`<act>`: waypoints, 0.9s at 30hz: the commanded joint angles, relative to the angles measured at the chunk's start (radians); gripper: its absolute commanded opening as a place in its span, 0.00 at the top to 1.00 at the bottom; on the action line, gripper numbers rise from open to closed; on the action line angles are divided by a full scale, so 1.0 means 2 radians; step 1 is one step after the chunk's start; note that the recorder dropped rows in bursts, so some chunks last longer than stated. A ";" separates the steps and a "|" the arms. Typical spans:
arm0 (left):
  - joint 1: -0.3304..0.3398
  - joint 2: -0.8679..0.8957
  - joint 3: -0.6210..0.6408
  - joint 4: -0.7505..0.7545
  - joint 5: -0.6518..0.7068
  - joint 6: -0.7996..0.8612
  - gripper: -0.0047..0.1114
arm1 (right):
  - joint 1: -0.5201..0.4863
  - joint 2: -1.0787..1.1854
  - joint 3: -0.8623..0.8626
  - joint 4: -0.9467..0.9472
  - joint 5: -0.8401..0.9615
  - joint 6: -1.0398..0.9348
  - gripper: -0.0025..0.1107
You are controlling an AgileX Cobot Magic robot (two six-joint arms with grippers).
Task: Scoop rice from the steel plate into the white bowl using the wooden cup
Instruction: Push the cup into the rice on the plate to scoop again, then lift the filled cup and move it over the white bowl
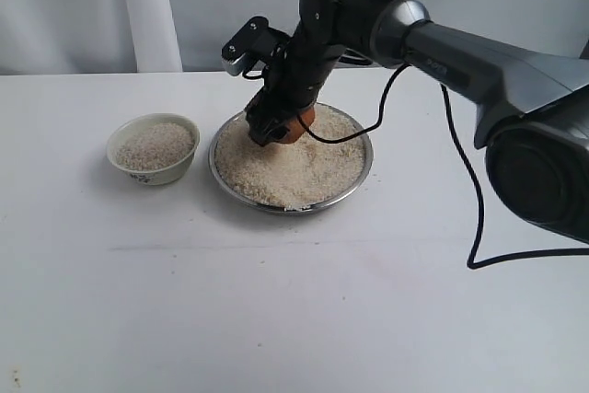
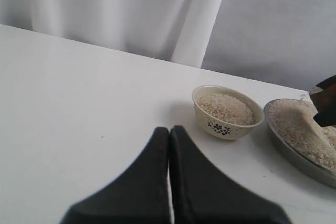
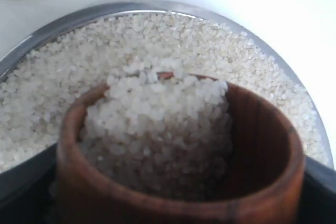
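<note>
The steel plate sits mid-table, heaped with rice. My right gripper reaches down over the plate's far left part and is shut on the wooden cup, which is tilted into the heap. In the right wrist view the cup is partly filled with rice, with the plate's rim behind it. The white bowl stands left of the plate, full of rice. My left gripper is shut and empty, hovering over bare table short of the bowl.
The white tabletop spreads around both vessels. A black cable hangs from the right arm and loops onto the table right of the plate. A white curtain hangs behind the table's far edge.
</note>
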 commanded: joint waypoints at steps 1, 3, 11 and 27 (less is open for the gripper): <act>-0.002 -0.001 -0.001 -0.002 -0.002 -0.002 0.96 | 0.001 -0.014 -0.001 0.018 -0.009 -0.005 0.98; -0.002 -0.001 -0.001 -0.002 -0.002 -0.002 0.96 | 0.001 -0.014 -0.001 0.028 -0.019 -0.005 0.98; -0.002 -0.001 -0.001 -0.002 -0.002 -0.002 0.96 | 0.011 -0.014 -0.001 0.087 -0.079 -0.055 0.98; -0.002 -0.001 -0.001 -0.002 -0.002 -0.002 0.96 | 0.028 -0.014 -0.001 0.075 -0.095 -0.056 0.98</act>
